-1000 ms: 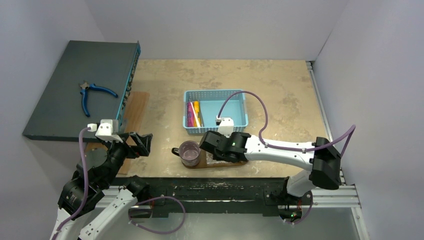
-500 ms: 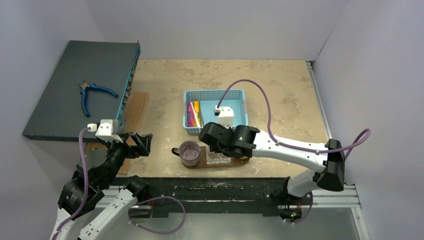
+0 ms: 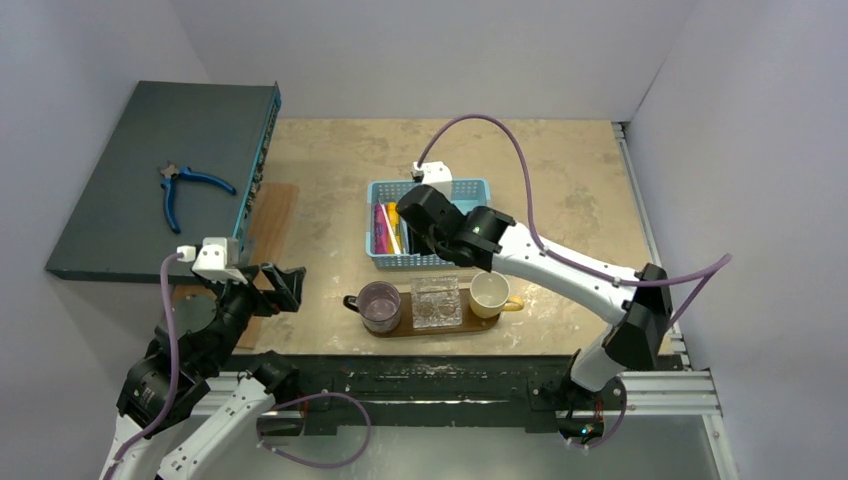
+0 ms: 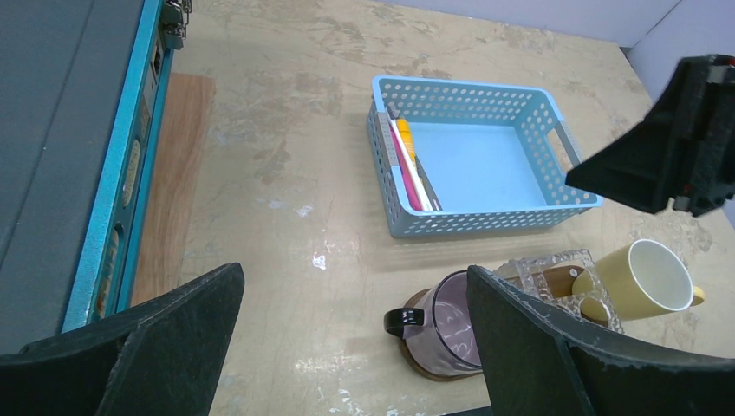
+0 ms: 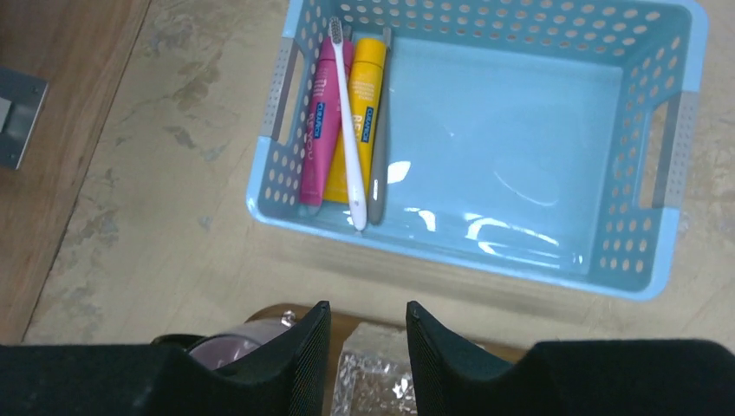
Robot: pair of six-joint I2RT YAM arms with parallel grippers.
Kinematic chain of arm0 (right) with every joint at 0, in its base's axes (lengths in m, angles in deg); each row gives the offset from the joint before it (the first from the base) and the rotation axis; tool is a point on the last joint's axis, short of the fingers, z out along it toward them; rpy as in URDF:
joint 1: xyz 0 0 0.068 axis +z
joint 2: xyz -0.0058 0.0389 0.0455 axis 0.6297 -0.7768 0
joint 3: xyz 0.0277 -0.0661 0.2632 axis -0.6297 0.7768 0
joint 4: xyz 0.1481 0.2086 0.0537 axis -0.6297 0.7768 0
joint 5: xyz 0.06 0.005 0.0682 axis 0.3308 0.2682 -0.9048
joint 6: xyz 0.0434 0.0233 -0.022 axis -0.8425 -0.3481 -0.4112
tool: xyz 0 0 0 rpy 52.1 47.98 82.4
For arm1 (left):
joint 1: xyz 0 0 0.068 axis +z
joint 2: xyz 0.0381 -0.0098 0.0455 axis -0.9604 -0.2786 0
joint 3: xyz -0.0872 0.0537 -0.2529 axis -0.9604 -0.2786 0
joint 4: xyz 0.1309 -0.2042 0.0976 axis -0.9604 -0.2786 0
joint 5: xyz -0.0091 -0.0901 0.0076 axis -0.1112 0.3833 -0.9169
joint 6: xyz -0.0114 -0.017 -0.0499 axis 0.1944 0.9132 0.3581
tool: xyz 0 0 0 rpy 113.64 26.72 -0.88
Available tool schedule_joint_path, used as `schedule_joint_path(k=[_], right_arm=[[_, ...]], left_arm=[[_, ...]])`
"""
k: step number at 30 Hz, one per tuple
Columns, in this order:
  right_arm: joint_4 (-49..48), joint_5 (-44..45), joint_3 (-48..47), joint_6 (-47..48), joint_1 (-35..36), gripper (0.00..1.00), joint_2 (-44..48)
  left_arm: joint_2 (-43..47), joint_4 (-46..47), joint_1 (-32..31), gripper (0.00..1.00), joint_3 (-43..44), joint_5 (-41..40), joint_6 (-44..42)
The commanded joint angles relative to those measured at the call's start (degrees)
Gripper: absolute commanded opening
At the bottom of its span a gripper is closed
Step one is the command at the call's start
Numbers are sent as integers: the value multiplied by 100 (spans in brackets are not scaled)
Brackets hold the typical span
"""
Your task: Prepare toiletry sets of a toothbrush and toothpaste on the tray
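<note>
The dark brown tray [image 3: 408, 322] lies near the front edge and carries a purple cup [image 3: 379, 306], a glass holder [image 3: 436, 301] and a yellow cup [image 3: 489, 293]. The white toothbrush [image 5: 347, 130] lies in the blue basket [image 5: 667, 147] between the pink tube [image 5: 319, 130] and the yellow tube [image 5: 366, 95]. A grey stick [image 5: 379, 165] lies beside them. My right gripper [image 5: 364, 312] is open and empty, hovering over the basket's near wall [image 3: 432, 240]. My left gripper [image 4: 354, 273] is open and empty at the front left [image 3: 280, 285].
A dark case with a blue edge [image 3: 160, 170] stands at the left with blue-handled pliers [image 3: 185, 190] on it. A lighter wooden board [image 3: 270, 225] lies beside it. The basket [image 3: 470, 235] sits just behind the tray.
My right arm has swung up from over the tray to above the basket, uncovering the glass holder and the yellow cup. The left arm has not moved.
</note>
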Motion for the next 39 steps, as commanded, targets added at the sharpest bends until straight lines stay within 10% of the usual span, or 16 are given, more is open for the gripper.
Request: schedule_joint_path(k=[1, 39], right_arm=[[-519, -466, -421, 741, -372, 39, -405], [-1727, -2339, -2578, 614, -1982, 45, -3993]], left_arm=[[-251, 270, 11, 100, -38, 269, -82], [-626, 424, 15, 100, -76, 805, -234]])
